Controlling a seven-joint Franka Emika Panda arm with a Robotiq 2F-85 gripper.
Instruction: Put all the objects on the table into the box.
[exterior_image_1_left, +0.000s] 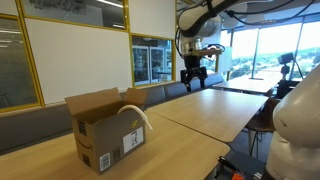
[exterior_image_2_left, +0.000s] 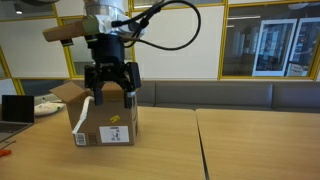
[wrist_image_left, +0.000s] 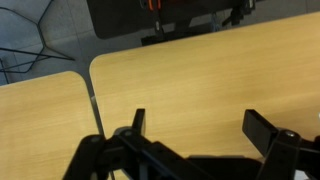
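Note:
The brown cardboard box (exterior_image_1_left: 100, 135) (exterior_image_2_left: 108, 128) stands on the light wood table (exterior_image_1_left: 190, 115) (exterior_image_2_left: 180, 145) with its flaps open. A bendy white tube (exterior_image_1_left: 140, 116) arches out of its open top and down over one side. My gripper (exterior_image_1_left: 195, 82) (exterior_image_2_left: 110, 100) hangs well above the tabletop, open and empty. In an exterior view it is off to the side of the box. In the wrist view, my gripper (wrist_image_left: 200, 125) has only bare table (wrist_image_left: 190, 80) between the dark fingers (wrist_image_left: 264, 128). A tiny red item (exterior_image_2_left: 4, 150) lies near the table's edge.
Similar tables (exterior_image_1_left: 245, 85) stand further back by the windows. A dark bench (exterior_image_2_left: 240, 95) runs along the wall. A laptop (exterior_image_2_left: 15, 108) sits beside the box. A chair's wire legs stand on the floor past the table's end. A white robot body (exterior_image_1_left: 298, 125) fills one side.

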